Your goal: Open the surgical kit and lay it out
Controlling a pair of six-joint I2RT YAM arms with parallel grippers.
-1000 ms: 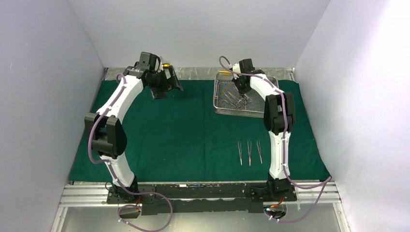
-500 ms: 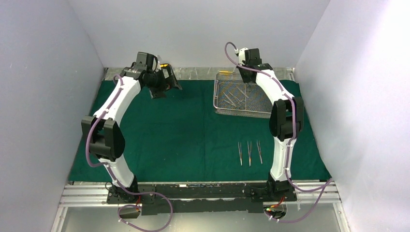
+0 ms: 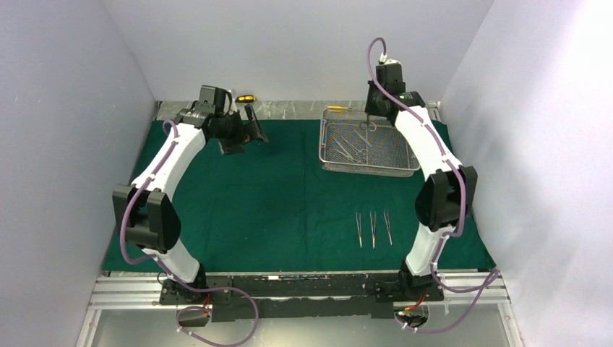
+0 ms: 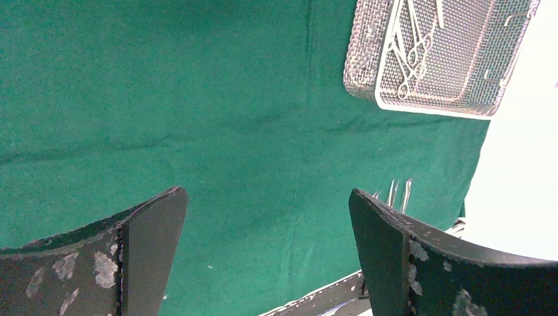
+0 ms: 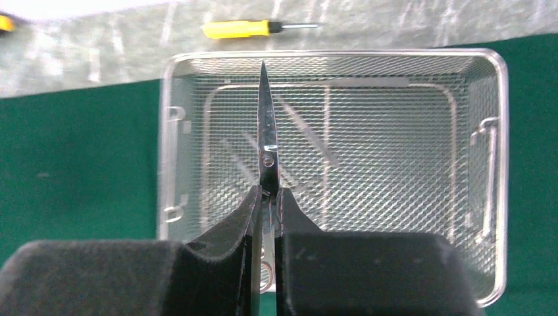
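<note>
right gripper (image 5: 266, 197) risen, nips slim steel scissors (image 5: 266, 131) | left gripper (image 4: 266, 197) wide, empty | nxt: lay flat, 6 o'clock of silver mesh tray (image 5: 329, 52)

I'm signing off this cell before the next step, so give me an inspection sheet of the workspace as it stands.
Surface: green cloth spread flat over the table.
Job's things: mesh tray at far right, holding loose instruments; three laid-out instruments side by side near the right arm's base.
Clutter: yellow screwdriver on the bare tabletop behind the tray.
Claws: left claw open and empty above the cloth; right claw shut on scissors above the tray.
Cables: purple cables run along both arms.
Surroundings: plain walls on three sides; a black-and-yellow object at the back left.
</note>
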